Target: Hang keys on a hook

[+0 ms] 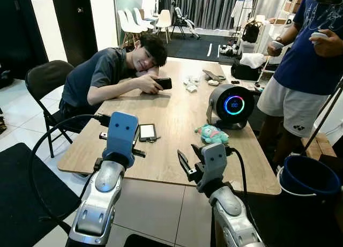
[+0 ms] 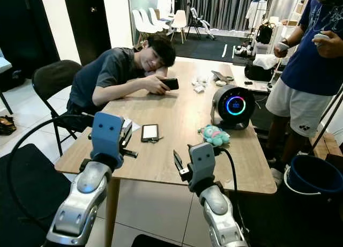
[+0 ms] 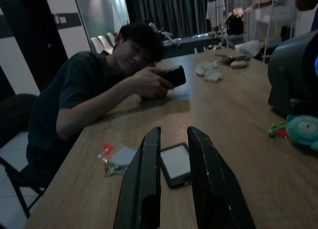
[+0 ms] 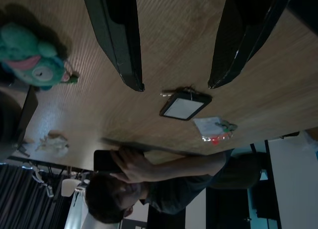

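My left gripper (image 3: 174, 189) hovers narrow over the wooden table (image 1: 177, 118); my right gripper (image 4: 176, 85) spread wide; small keys with red and green tags (image 3: 110, 162) lie beside a dark flat tablet (image 3: 177, 164)

Ahead of me stands the counter (image 1: 177, 118). On it, the card holder (image 1: 147, 132) lies near my edge, the keys (image 3: 112, 165) just to its left, the plush toy (image 1: 213, 133) to its right, the round speaker (image 1: 230, 105) behind that. A seated person (image 1: 110, 73) leans on the far left side; another stands right.
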Motion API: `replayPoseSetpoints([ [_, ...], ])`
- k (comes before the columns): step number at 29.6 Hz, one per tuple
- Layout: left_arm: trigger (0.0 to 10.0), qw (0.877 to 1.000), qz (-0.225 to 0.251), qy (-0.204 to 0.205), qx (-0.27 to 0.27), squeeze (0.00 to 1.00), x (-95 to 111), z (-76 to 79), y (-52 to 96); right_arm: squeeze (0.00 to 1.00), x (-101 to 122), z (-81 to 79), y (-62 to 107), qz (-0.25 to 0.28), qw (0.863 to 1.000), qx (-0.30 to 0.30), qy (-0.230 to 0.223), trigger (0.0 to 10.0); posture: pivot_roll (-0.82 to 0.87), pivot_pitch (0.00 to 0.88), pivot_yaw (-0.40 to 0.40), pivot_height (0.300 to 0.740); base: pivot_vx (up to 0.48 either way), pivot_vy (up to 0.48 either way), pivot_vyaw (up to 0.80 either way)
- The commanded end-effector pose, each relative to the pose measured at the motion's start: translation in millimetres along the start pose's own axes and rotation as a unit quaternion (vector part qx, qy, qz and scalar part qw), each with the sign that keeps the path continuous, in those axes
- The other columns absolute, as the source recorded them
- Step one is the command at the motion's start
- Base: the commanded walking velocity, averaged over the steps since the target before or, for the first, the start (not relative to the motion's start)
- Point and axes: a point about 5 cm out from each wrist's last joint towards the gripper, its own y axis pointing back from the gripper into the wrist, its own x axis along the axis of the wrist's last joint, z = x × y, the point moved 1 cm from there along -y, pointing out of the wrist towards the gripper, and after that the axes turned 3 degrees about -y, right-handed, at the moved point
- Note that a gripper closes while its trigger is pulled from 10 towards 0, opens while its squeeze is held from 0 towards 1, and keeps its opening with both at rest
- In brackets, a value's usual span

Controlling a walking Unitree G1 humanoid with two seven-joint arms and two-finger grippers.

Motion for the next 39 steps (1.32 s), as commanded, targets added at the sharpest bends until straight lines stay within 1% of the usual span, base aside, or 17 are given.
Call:
replayPoseSetpoints([
  [1, 10.0, 1.0, 0.0, -0.003, -0.006, 0.0, -0.4, 1.9, -1.0, 0.0, -1.1, 1.9, 2.3, 0.0, 1.0, -0.004, -0.004, 10.0, 0.11, 0.059, -0.036, 0.74, 0.48, 0.0, 0.0],
  [11, 10.0, 1.0, -0.004, 0.001, -0.001, 0.0, -1.8, 0.7, -1.2, 0.0, -1.5, 1.9, 2.6, -0.001, 1.0, -0.004, -0.004, 10.0, 0.11, 0.06, -0.035, 0.74, 0.432, 0.0, 0.0],
  [34, 10.0, 1.0, -0.014, -0.001, 0.009, 0.0, -4.6, -1.4, -2.2, 0.0, -1.8, 2.6, 4.0, -0.002, 1.0, -0.005, -0.002, 10.0, 0.1, 0.062, -0.034, 0.74, 0.0, 0.0, 0.0],
  [36, 10.0, 1.0, -0.016, -0.003, 0.008, 0.0, -5.3, -1.5, -2.2, 0.0, -1.8, 2.6, 4.1, -0.002, 1.0, -0.005, -0.002, 10.0, 0.1, 0.062, -0.034, 0.74, 0.0, 0.0, 0.0],
  [38, 10.0, 1.0, -0.025, -0.018, 0.002, 0.0, -7.4, -1.5, -2.8, 0.0, -1.7, 2.4, 3.9, -0.002, 1.0, -0.005, -0.002, 10.0, 0.1, 0.061, -0.034, 0.74, 0.0, 0.0, 0.0],
  [39, 10.0, 1.0, -0.025, -0.018, 0.002, 0.0, -7.4, -1.5, -2.8, 0.0, -1.7, 2.4, 3.9, -0.002, 1.0, -0.005, -0.002, 10.0, 0.1, 0.061, -0.034, 0.74, 0.0, 0.0, 0.0],
])
